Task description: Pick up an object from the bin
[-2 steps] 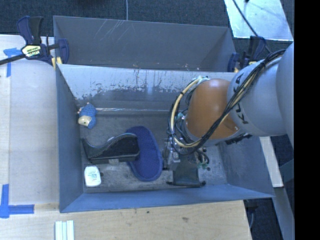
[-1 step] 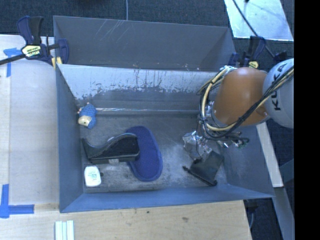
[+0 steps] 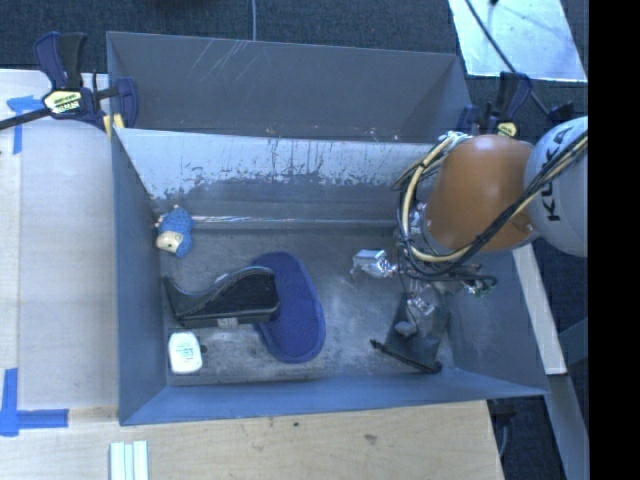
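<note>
**Gripper down in the right end of the bin, parked on a flat black piece**

So here's what we've got. The gripper (image 3: 416, 320) hangs low over the bin (image 3: 300, 98) floor, under the arm's orange cover (image 3: 482, 193) and its loop of cables (image 3: 412, 208). Honestly we can't tell if it's spread or pressed together, because everything down there is dark on dark.

Right below it, at the gripper's tip and against the foot of the front wall, lies a flat black piece (image 3: 408, 356). Its long axis runs roughly along that front wall, tilted a bit. The thin end points away from the gripper toward the view's left, and the wider end sits under the gripper. Whether it's touching or actually gripped, we can't say.

Just up and to the view's left of the gripper there's a crumpled silver scrap (image 3: 372, 263), close but apart from it.

Further out on that side is a blue oval pad (image 3: 295, 320), with a black tape-dispenser-looking thing (image 3: 225, 298) lying partly on top of it.

Past those, well away from the gripper, a small white tag-like item (image 3: 185, 353) sits near the front corner. A little blue and tan toy (image 3: 173, 231) sits up against the back wall at the far end.
</note>
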Robot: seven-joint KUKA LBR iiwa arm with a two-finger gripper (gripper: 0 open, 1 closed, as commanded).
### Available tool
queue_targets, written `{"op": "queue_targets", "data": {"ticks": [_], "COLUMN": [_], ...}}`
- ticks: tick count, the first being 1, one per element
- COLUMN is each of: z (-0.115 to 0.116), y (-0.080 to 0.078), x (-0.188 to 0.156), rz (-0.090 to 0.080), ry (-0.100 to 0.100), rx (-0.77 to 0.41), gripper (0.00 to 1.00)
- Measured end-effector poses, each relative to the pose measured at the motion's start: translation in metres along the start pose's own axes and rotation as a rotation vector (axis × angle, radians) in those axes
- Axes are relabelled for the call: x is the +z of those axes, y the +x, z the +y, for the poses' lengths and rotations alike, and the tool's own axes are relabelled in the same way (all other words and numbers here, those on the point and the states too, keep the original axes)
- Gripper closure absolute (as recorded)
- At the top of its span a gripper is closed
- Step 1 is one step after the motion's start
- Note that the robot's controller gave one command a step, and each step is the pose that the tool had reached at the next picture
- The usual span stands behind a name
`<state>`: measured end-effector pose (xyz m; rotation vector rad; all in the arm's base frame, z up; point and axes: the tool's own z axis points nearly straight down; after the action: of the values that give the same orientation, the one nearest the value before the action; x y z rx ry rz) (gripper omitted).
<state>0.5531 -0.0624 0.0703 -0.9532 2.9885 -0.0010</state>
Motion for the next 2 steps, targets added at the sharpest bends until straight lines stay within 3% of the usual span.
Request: {"op": "queue_targets", "data": {"ticks": [1,2], "z": [0.008,0.0092], "y": [0.0683,0.0684], "x": [-0.0012,-0.0005], "rz": [-0.004,-0.002], "ry": [0.004,0.001], "rx": [-0.19,-0.191], "gripper": [0.0,1.0]}}
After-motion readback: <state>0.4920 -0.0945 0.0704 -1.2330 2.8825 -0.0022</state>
